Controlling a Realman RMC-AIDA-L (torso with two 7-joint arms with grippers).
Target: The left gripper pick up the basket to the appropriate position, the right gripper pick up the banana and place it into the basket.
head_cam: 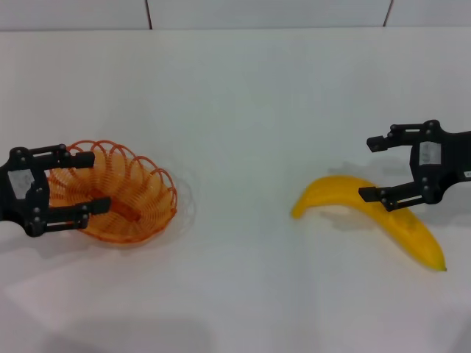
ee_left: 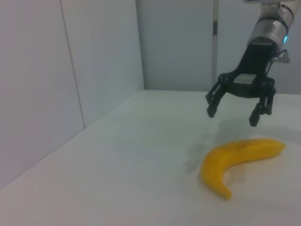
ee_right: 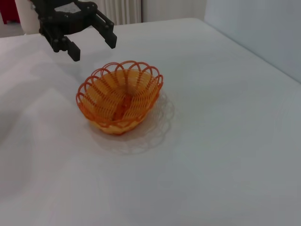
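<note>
The orange wire basket (head_cam: 129, 193) stands upright on the white table at the left. It also shows in the right wrist view (ee_right: 120, 99). My left gripper (head_cam: 99, 180) is open and empty, hovering over the basket's left rim; the right wrist view shows the left gripper (ee_right: 94, 49) above the rim and apart from it. The yellow banana (head_cam: 335, 193) lies on the table at the right, also in the left wrist view (ee_left: 235, 157). My right gripper (head_cam: 368, 169) is open and empty, above and just behind the banana's middle; the left wrist view shows the right gripper (ee_left: 232, 117) a little above the banana.
The white table (head_cam: 243, 110) stretches between the basket and the banana. A pale wall (head_cam: 265, 13) runs along its far edge. The basket holds nothing.
</note>
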